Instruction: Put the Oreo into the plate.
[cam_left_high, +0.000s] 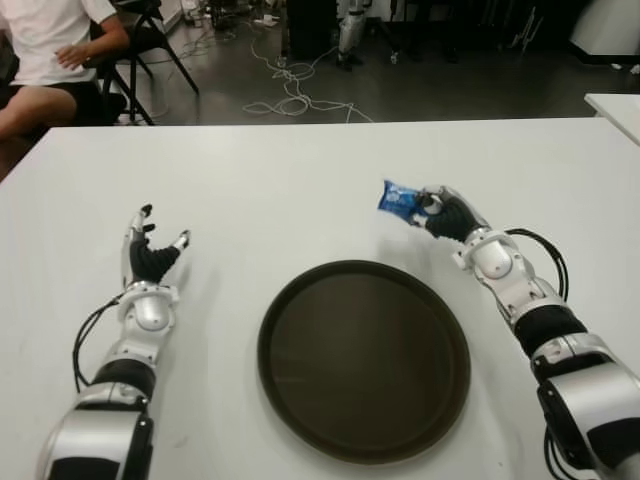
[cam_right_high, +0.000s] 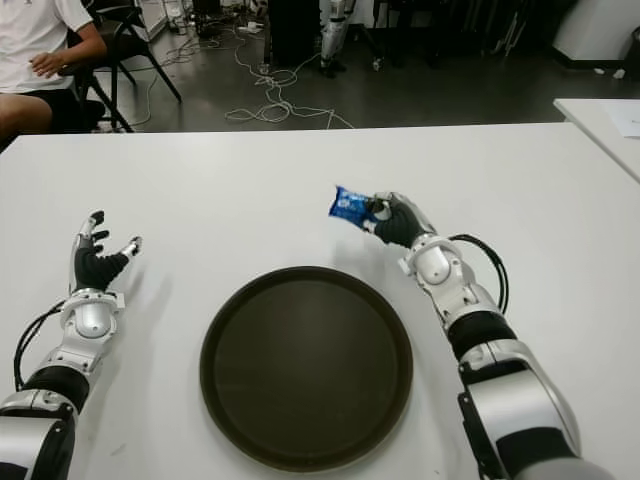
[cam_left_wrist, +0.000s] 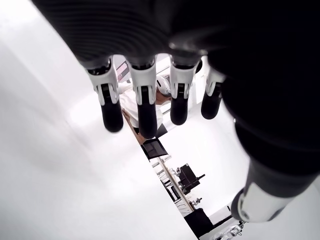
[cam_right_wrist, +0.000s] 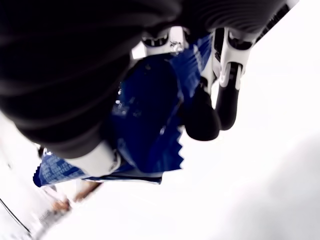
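So, L to R: left hand (cam_left_high: 150, 258) sits at the plate's (cam_left_high: 300, 300) 9 o'clock, fingers apart, holding nothing. Right hand (cam_left_high: 448, 215) at 1 o'clock pinches the Oreo (cam_left_high: 398, 199) pack, off the table (cam_left_high: 280, 170). Carry step. Next, I think: swing it over the plate, let go.

White counter (cam_left_high: 300, 170) fills foreground. Beyond it: dark grey floor (cam_left_high: 450, 95) w/ tangled white cables (cam_left_high: 290, 85), black folding chair (cam_left_high: 150, 40), seated person (cam_left_high: 45, 50) in white shirt, 2nd white table (cam_left_high: 615, 110) at far right.
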